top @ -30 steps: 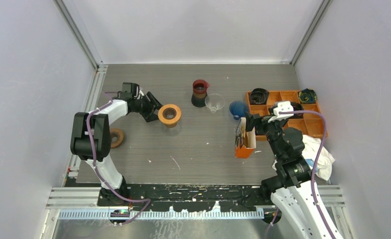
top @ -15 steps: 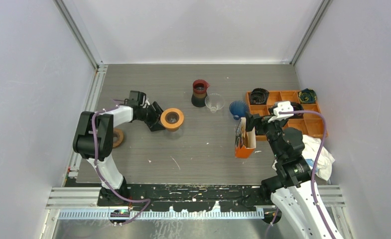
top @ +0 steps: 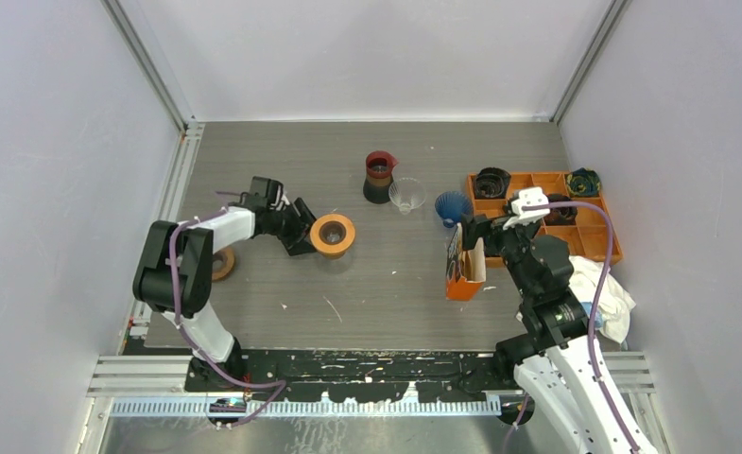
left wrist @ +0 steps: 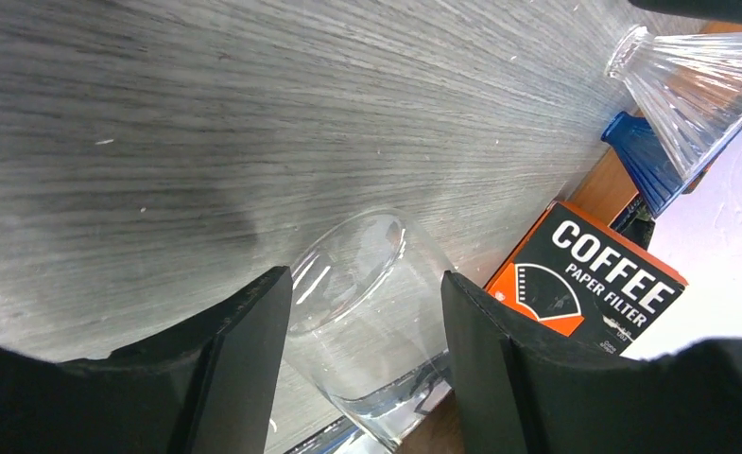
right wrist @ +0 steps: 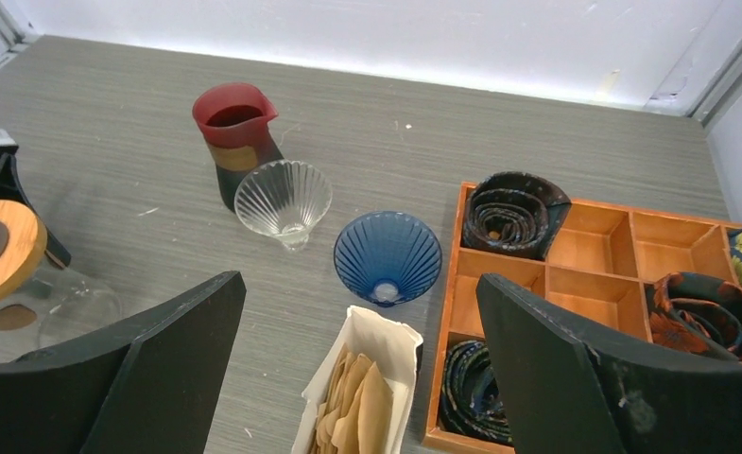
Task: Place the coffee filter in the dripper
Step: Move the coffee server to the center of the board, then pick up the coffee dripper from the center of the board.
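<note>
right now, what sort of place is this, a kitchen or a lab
Probably a robot test cell, not a kitchen: bare white walls box in a grey wood-grain table, staged with an orange box of paper coffee filters, a blue ribbed cone dripper and a clear ribbed glass dripper.

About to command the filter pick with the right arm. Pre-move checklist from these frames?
1. Right gripper open: ok, jaws wide apart.
2. Right gripper over the filter box: ok, box centred below it in wrist view.
3. Box open, paper filters exposed: ok.
4. Dripper upright and empty: ok for blue dripper and clear dripper; which is the target, cannot tell.
5. Left gripper out of the way: ok, jaws around the glass carafe, apart from the box.
6. Single filter separable from stack: cannot tell.
</note>
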Motion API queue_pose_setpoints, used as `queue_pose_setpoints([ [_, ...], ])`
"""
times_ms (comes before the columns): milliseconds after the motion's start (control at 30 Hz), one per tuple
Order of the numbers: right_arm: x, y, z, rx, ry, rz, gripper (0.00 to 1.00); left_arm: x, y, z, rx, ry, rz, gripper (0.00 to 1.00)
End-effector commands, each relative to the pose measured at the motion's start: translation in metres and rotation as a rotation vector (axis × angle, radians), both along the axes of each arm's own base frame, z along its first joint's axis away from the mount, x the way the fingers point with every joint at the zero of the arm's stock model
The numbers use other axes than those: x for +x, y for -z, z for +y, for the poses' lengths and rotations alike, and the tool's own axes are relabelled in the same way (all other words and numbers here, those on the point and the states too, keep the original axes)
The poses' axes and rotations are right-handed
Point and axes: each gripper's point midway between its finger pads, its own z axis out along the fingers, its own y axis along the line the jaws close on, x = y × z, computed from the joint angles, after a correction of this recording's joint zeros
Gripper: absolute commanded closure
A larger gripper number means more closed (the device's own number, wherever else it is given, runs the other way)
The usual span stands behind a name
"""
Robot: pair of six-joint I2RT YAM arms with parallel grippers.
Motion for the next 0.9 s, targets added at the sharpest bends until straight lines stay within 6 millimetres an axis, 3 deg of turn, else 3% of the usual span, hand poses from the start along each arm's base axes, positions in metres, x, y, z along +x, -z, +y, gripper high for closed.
queue_pose_setpoints([
  [0, 0.002, -0.031, 0.012, 0.019, -0.059, -0.039, 0.00, 0.012, -0.028, 0.012, 0.044, -0.015, -0.108, 0.38],
  [267, 0.014, -0.024, 0.037, -0.001, -0.173, 0.071, 0.00, 0.016, -0.045, 0.041, 0.144, -0.047, -0.161, 0.33],
  [433, 0.033, -0.012, 0.049, 0.000, -0.194, 0.188, 0.00, 0.011, -0.066, 0.067, 0.259, -0.071, -0.209, 0.28],
  [633, 0.062, 0.021, 0.062, -0.022, -0.187, 0.391, 0.00, -0.001, -0.109, 0.098, 0.434, -0.071, -0.309, 0.23],
  [767, 0.083, 0.032, 0.075, -0.036, -0.215, 0.473, 0.00, -0.006, -0.152, 0.117, 0.534, -0.070, -0.425, 0.18],
  [867, 0.101, 0.037, 0.083, -0.045, -0.226, 0.506, 0.01, -0.013, -0.173, 0.126, 0.592, -0.049, -0.481, 0.16],
])
